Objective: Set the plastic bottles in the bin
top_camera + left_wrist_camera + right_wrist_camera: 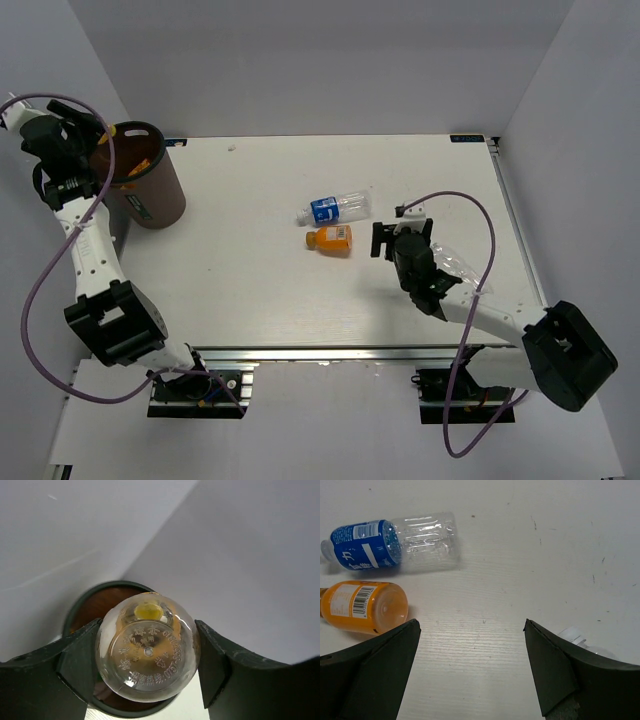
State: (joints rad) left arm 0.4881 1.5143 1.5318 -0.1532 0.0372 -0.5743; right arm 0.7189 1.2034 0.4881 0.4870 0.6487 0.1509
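Closest to you, your right gripper is hanging low over the table with its jaws spread wide and gripping nothing. A clear plastic thing is lying just beside one finger, partly tucked under the forearm. I cannot tell whether it is another bottle, but any swing of that arm is risking sweeping it across the table or crushing it. Just ahead of the jaws, the orange-filled bottle is lying on its side, and the clear bottle with the blue label is lying just beyond it, close but seemingly not touching. Both are round and free to roll, so if you are coming in off-centre, a finger is likely to be nudging the orange one into its neighbour and scattering the pair rather than catching either. Farthest away, at the far left corner, your left gripper is clamping the clear bottle with the orange cap, cap down, over the mouth of the bin. In the wrist view the bottle is sitting over the near part of the rim rather than the centre of the opening, so letting go here is risking it clipping the rim and bouncing out onto the table. The bin is tall and the arm is crowding its rim, so a bump while pulling away could be tipping it.
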